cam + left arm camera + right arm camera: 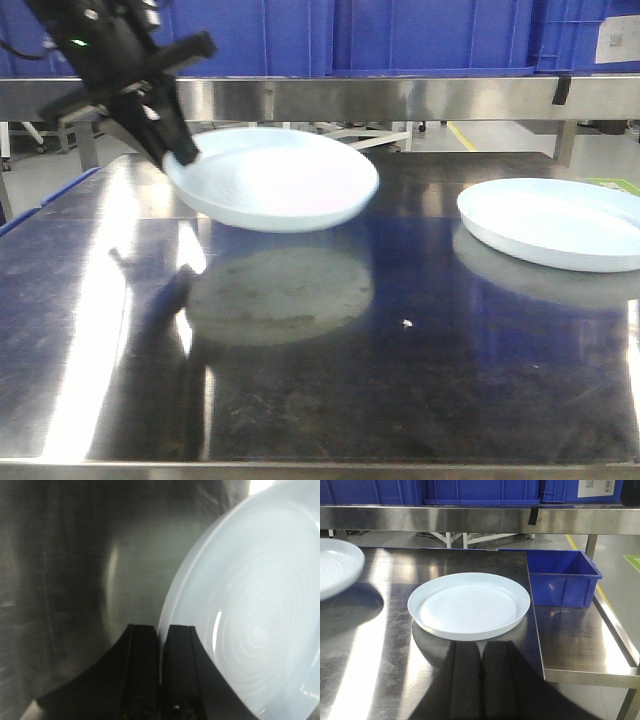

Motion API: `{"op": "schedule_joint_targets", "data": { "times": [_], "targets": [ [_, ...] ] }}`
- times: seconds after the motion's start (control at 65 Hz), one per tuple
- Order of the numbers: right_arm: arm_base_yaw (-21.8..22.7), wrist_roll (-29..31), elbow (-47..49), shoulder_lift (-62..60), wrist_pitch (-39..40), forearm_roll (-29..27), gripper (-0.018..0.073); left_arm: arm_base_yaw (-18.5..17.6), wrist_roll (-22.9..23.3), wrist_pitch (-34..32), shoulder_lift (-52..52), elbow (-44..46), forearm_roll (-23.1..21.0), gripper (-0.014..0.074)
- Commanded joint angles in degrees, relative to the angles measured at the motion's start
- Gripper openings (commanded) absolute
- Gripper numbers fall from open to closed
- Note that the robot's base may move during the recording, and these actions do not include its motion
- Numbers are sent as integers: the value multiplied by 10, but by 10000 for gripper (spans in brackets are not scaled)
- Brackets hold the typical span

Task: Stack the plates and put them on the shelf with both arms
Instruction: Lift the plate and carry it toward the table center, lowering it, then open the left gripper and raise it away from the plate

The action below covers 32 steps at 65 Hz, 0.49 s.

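Note:
One pale bluish-white plate [272, 178] hangs tilted above the steel table, pinched at its left rim by my left gripper [178, 148]. The left wrist view shows the black fingers [145, 655] shut on that plate's [250, 620] edge. The other plate [555, 222] lies flat on the table at the right, also seen as the plate [469, 604] in the right wrist view. My right gripper [481, 647] is shut and empty, just short of that plate's near rim. The lifted plate [337, 567] shows at the left edge there.
A steel shelf [400, 97] runs across the back with blue crates [430, 35] on it. A blue bin [562, 577] stands on a lower steel ledge [585, 650] right of the table. The table's right edge [534, 610] lies close to the flat plate.

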State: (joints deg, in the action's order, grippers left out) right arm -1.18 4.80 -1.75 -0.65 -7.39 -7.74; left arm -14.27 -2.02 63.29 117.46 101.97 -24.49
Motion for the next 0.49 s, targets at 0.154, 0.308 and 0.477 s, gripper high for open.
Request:
{"op": "schedule_joint_targets", "data": {
  "times": [0.154, 0.308, 0.477],
  "targets": [
    [1, 0, 1, -10, 49, 5, 49, -26, 0, -22, -10, 17, 9, 156],
    [1, 0, 1, -10, 49, 5, 49, -31, 0, -16, -15, 17, 6, 347],
    [1, 0, 1, -10, 49, 5, 49, -42, 0, 6, -27, 17, 21, 337]
  ]
}}
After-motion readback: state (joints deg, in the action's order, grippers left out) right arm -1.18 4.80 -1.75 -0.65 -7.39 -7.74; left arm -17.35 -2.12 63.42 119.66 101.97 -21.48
